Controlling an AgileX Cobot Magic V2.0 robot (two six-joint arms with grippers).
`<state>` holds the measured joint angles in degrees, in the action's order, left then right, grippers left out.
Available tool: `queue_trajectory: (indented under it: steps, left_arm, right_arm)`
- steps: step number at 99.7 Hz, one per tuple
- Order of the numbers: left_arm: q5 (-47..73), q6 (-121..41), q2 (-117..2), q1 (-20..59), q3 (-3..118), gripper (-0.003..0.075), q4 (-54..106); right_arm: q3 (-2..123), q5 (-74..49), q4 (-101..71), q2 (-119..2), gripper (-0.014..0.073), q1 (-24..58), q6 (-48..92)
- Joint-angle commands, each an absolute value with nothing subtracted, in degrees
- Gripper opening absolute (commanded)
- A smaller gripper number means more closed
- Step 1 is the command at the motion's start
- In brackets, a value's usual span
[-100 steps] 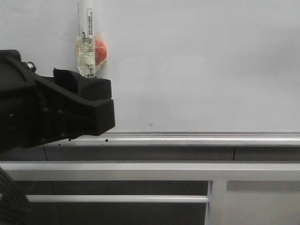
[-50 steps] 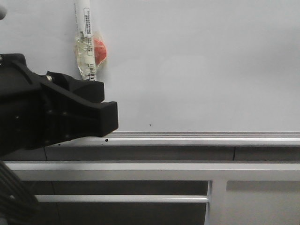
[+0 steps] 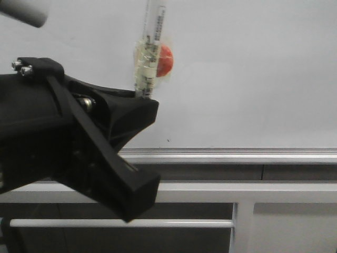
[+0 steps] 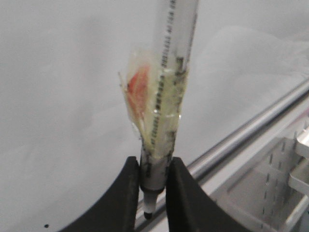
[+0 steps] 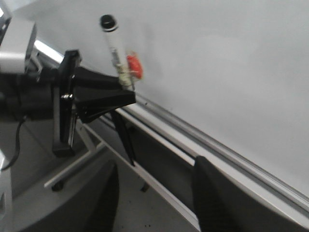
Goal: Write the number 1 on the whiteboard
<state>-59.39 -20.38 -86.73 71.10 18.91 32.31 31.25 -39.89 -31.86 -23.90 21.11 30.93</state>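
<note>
Black print runs down the marker [image 4: 166, 96] barrel, too small for me to read; clear tape binds a red blob [image 3: 165, 59] to it. My left gripper [image 4: 153, 193] is clenched on the marker's lower end, tip poking out below. Just behind it stands the whiteboard [image 3: 253, 74], where I see no stroke. My right gripper [image 5: 154, 203] hangs released, well apart.

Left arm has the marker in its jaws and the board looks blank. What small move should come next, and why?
Probably tilt the left gripper and bring the right gripper to the marker's upper end. No stroke shows on the board yet, and the dark tip pokes out below the fingers rather than resting on the surface, as far as the wrist view shows.
</note>
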Motion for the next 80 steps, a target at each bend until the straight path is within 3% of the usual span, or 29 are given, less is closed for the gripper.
queue_trajectory:
  steps: [1, 35, 49, 80]
  left_arm:
    - [-58.4, -25.7, -81.9, 71.6, 20.0, -0.002, 30.9]
    - [-35.8, -59.1, -70.4, 71.6, 24.6, -0.002, 44.1]
    - [-33.9, -69.1, -69.6, 71.6, 27.0, -0.002, 52.5]
    - [-30.3, -76.0, -69.6, 71.6, 28.6, -0.002, 52.9]
  right_arm:
    - [34.6, -36.6, -31.2, -27.4, 0.0311, 25.1, 34.7]
    - [41.1, -34.1, -16.6, -43.1, 0.0337, 37.7, 34.9]
    - [44.6, -33.2, -15.6, -48.9, 0.0409, 39.5, 34.9]
    - [51.6, -31.8, -15.0, -54.3, 0.0408, 41.4, 34.9]
